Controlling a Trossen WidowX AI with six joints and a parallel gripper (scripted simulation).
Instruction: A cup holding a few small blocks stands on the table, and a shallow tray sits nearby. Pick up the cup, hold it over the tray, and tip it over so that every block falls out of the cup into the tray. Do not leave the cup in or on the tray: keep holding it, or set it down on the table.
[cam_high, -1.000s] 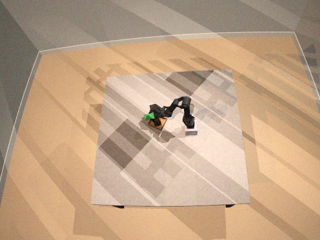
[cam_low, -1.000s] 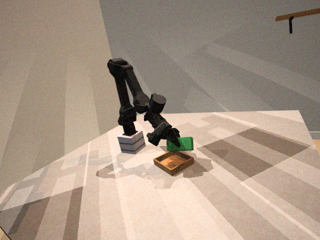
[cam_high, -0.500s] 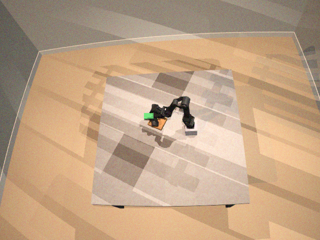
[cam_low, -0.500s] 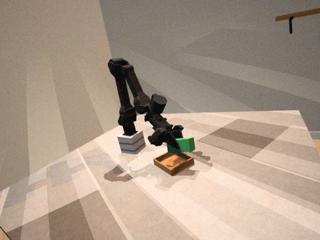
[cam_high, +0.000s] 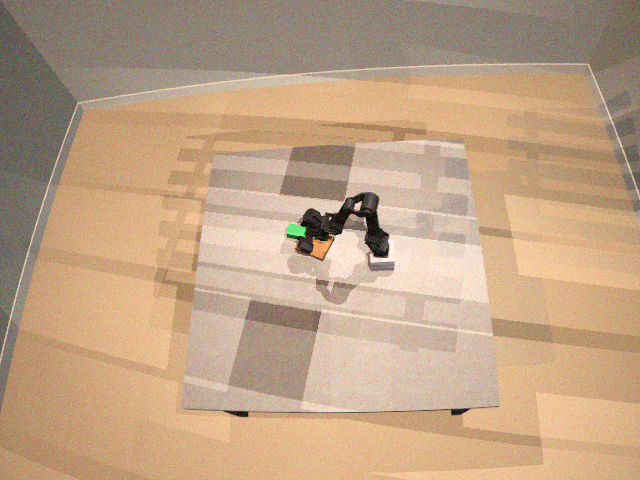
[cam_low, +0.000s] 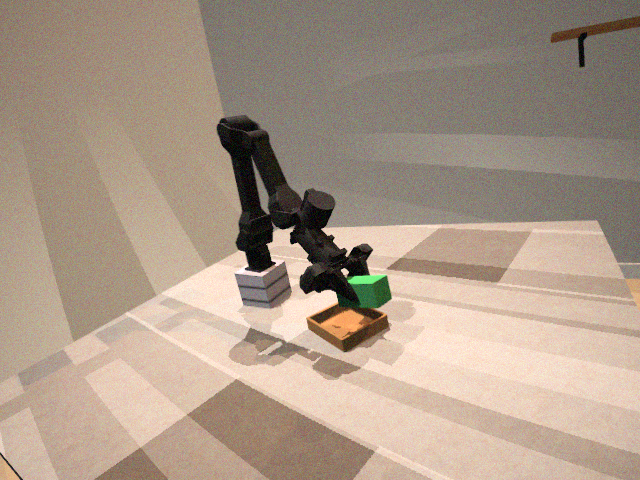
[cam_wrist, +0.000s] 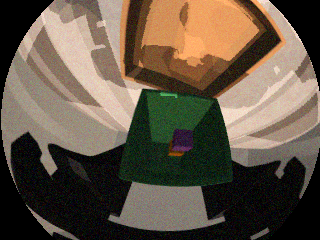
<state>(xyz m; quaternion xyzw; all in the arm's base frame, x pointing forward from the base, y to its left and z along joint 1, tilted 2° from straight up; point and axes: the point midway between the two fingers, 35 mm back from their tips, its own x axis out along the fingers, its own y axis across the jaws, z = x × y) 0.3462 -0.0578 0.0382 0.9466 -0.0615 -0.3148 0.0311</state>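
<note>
table (cam_high: 392, 361) (cam_low: 465, 413): pale, shadow-streaked | on it: orange tray (cam_high: 321, 251) (cam_low: 343, 343) (cam_wrist: 129, 78), striped block (cam_high: 382, 264) (cam_low: 263, 290), seemingly the arm's base

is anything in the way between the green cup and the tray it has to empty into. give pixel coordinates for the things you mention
Nothing visible. The gripper (cam_high: 302, 238) (cam_low: 362, 289) (cam_wrist: 170, 142) holds the green cup (cam_high: 295, 230) (cam_low: 373, 292) (cam_wrist: 175, 170) above table height, beside the tray (cam_high: 321, 249) (cam_low: 343, 343) (cam_wrist: 123, 45), and no object shows between them.

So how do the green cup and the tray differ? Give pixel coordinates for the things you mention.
The green cup (cam_high: 295, 230) (cam_low: 373, 291) (cam_wrist: 175, 172) is held aloft, tilted; the orange-brown tray (cam_high: 321, 250) (cam_low: 345, 343) (cam_wrist: 245, 76) sits flat on the table. The cup holds blocks; the tray shows none. The cup is deeper, the tray shallow. Both are open-topped.
</note>
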